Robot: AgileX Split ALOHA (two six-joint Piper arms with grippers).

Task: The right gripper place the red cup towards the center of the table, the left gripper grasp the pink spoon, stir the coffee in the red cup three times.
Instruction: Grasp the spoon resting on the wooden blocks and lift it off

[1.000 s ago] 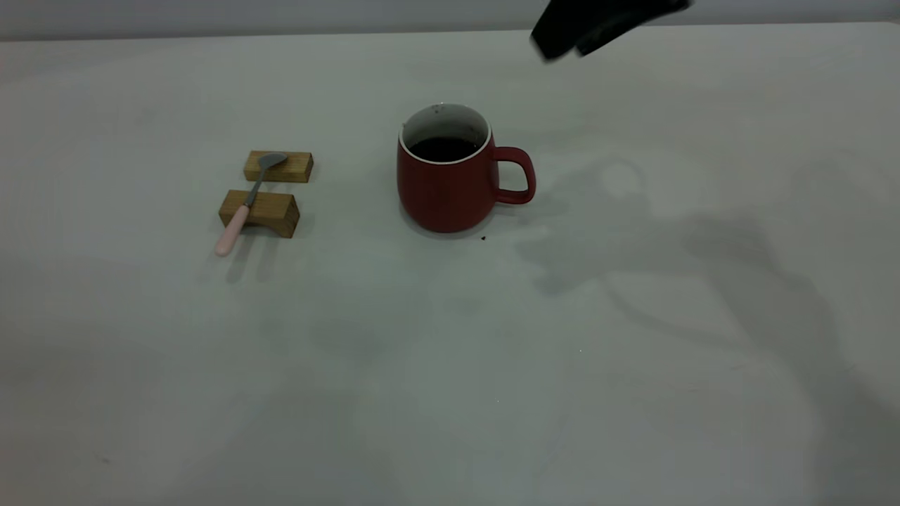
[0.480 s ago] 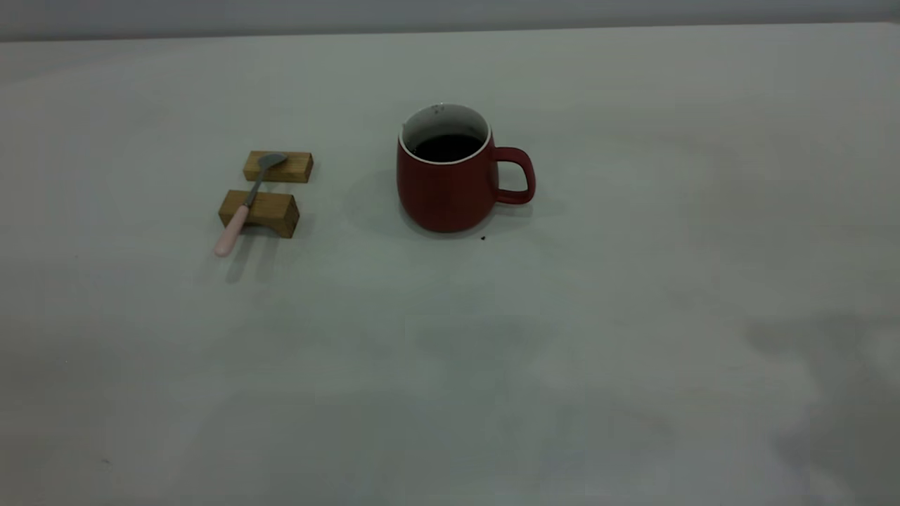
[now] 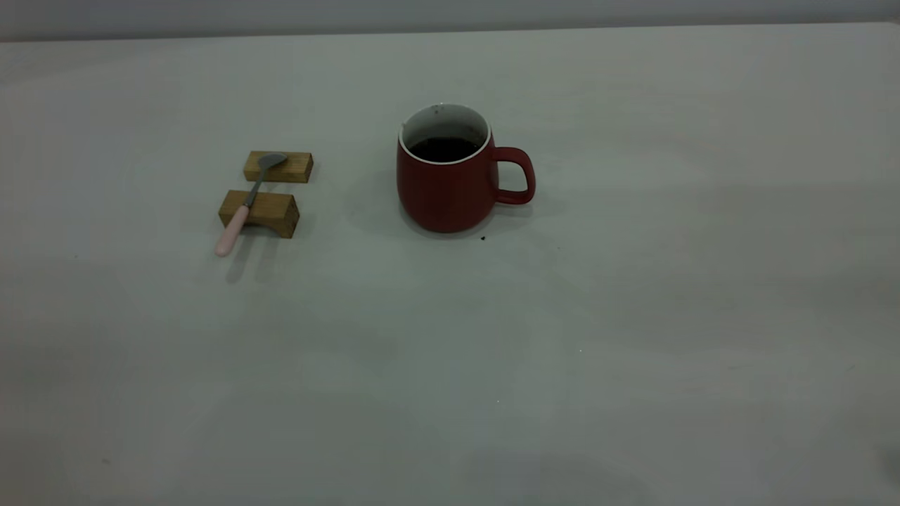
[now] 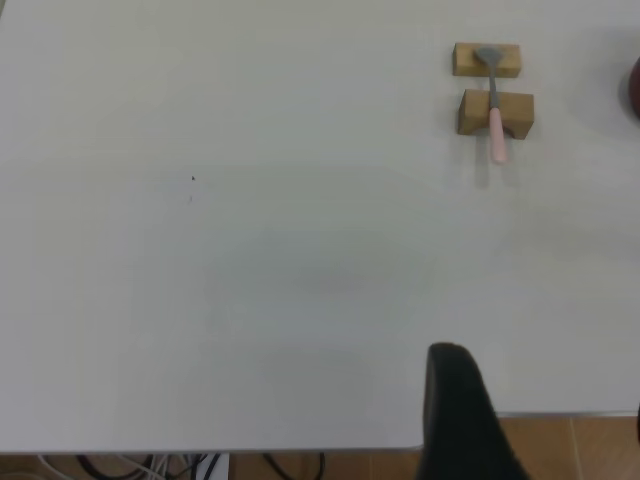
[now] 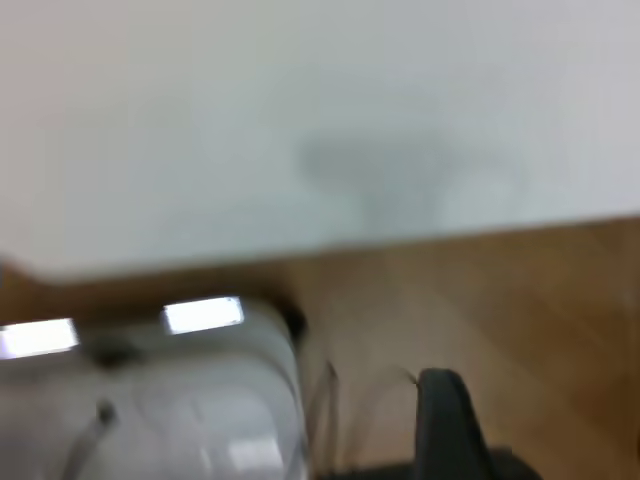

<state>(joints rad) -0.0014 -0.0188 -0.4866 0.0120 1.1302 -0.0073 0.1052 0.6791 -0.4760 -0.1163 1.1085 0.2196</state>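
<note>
The red cup (image 3: 450, 186) stands near the middle of the table (image 3: 633, 316), handle pointing right, with dark coffee (image 3: 443, 148) inside. To its left the pink spoon (image 3: 242, 211) lies across two wooden blocks, bowl on the far one, pink handle sticking out over the near one. Neither gripper appears in the exterior view. In the left wrist view my left gripper (image 4: 545, 400) hangs open over the table's near edge, far from the spoon (image 4: 494, 115); a sliver of the cup (image 4: 636, 88) shows. My right gripper (image 5: 540, 410) is open beyond the table's edge, over the floor.
Two tan wooden blocks (image 3: 278, 166) (image 3: 261, 211) carry the spoon. A few dark specks (image 3: 483, 238) lie by the cup. Past the table edge (image 4: 300, 448) are wood flooring and cables. The right wrist view shows a pale grey device (image 5: 150, 400) beside the floor.
The dark arm at the exterior view's top right one second ago has left the view, and its shadows on the table's right have faded. Cup and spoon have not moved.
</note>
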